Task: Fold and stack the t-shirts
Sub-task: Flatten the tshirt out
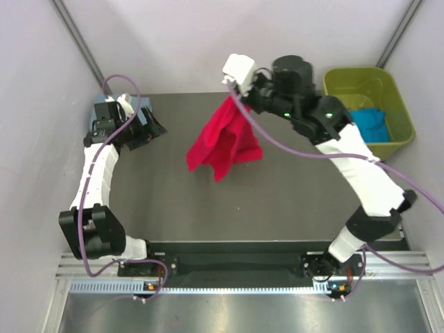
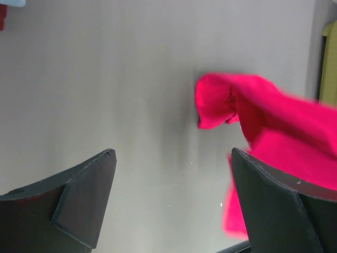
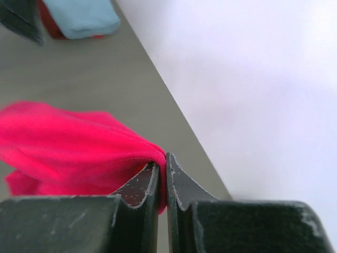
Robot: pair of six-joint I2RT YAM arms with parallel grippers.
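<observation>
Bright red cloth t-shirt (image 1: 225, 142), one: pinched at an edge by the closed right claw (image 3: 164, 163), hanging below it over the grey table (image 1: 291, 187). Left claw (image 2: 172, 152): jaws wide apart, empty, left of the shirt. Near it, one folded blue-grey tee (image 3: 81, 18) on one dark red tee (image 3: 47, 21). Right of the right claw, one bright blue tee (image 1: 369, 123) in one olive-green plastic tub (image 1: 399, 104).

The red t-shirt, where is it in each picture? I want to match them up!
Top external: the red t-shirt hangs in the middle, pinched by the right gripper.
Left wrist: the red t-shirt is on the right side.
Right wrist: the red t-shirt is at the lower left, clamped between the jaws.
Shared landmark: the grey table shows behind it in all three.
</observation>
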